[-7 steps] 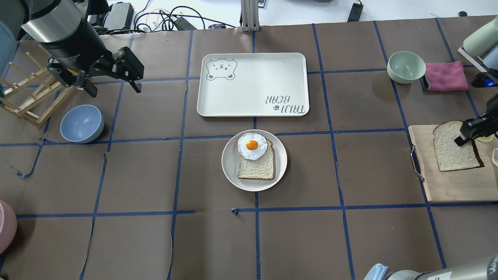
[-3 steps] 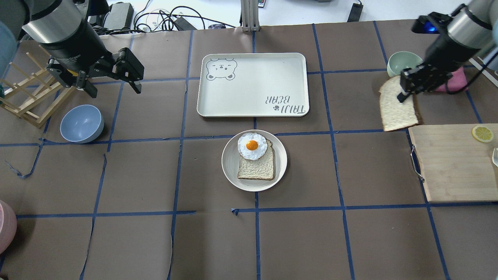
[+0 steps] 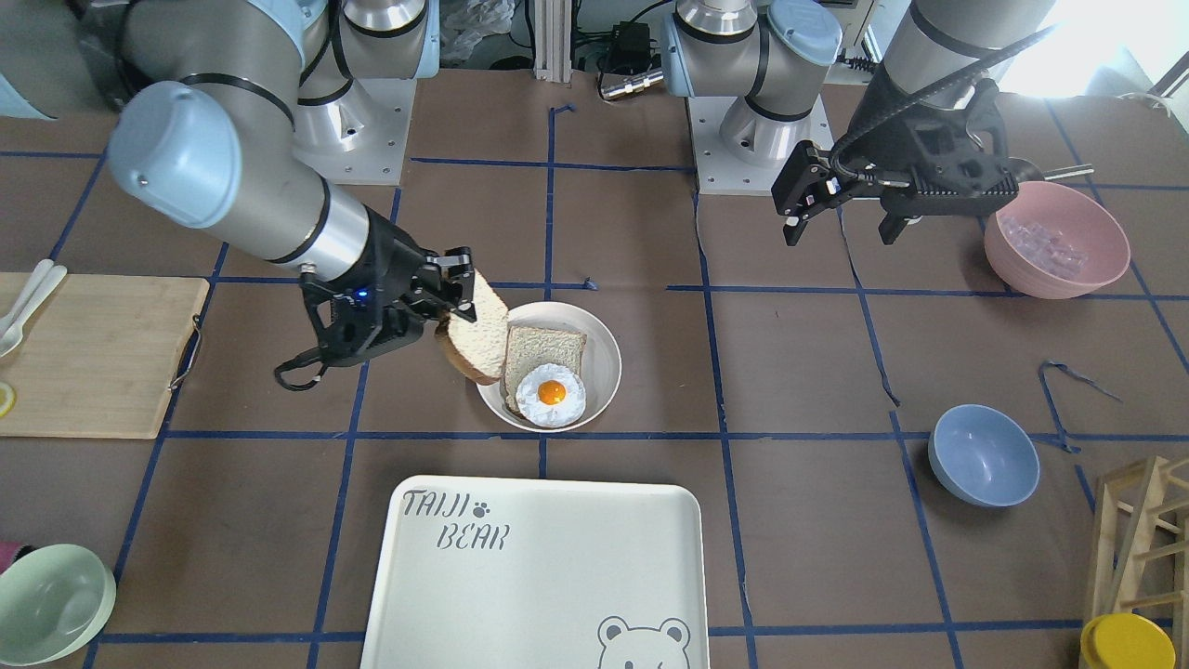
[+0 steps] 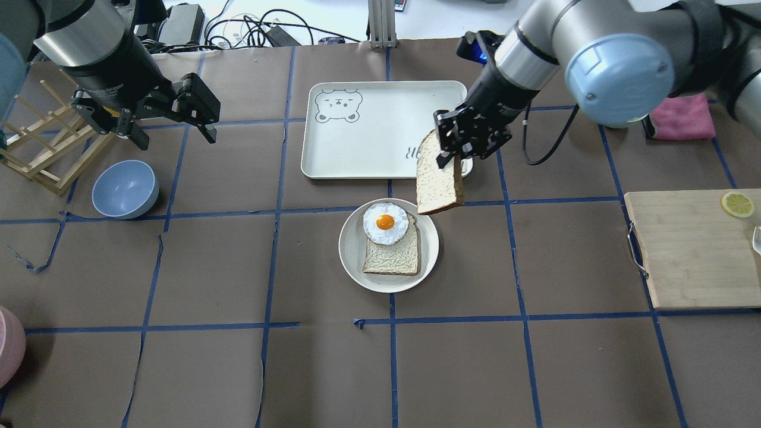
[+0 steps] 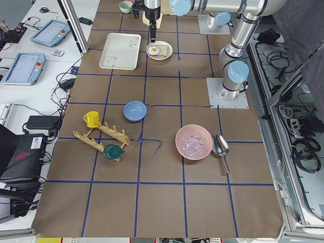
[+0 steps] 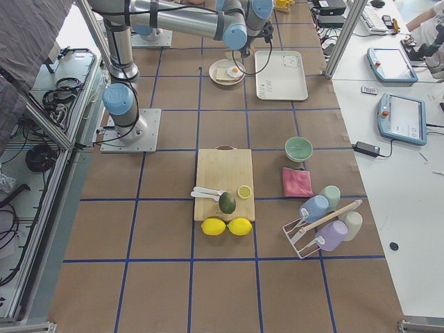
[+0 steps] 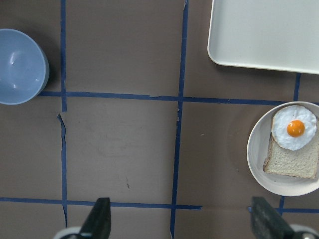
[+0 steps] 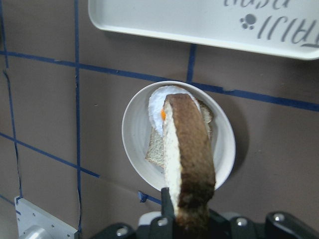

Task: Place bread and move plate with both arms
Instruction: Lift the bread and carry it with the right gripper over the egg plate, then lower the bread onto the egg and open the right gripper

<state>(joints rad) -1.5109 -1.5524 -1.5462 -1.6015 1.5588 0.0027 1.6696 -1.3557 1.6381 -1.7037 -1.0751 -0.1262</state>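
Observation:
My right gripper [image 4: 452, 156] is shut on the dark-crusted bread [image 4: 439, 181] and holds it on edge, hanging down in the air over the plate's far right rim. The cream plate [image 4: 351, 249] sits at the table's middle with a squarer slice [image 4: 392, 257] and a fried egg [image 4: 385, 223] on it. In the right wrist view the bread [image 8: 189, 154] hangs over the plate [image 8: 137, 139]. In the front view the right gripper [image 3: 455, 293] holds the bread [image 3: 474, 330] beside the plate [image 3: 604, 358]. My left gripper [image 4: 176, 138] is open and empty, high at the far left; its wrist view shows the plate [image 7: 256, 154].
The bear-printed tray [image 4: 380, 119] lies just beyond the plate. A blue bowl [image 4: 125, 189] and a wooden rack [image 4: 41, 148] are beyond the left gripper. A wooden cutting board [image 4: 695, 249] with a lemon slice [image 4: 737, 204] is at the right, a pink cloth [image 4: 684, 116] behind it.
My right arm lifted the bread off the cutting board and carried it left across the table to above the plate's far right rim. The left arm has not moved.

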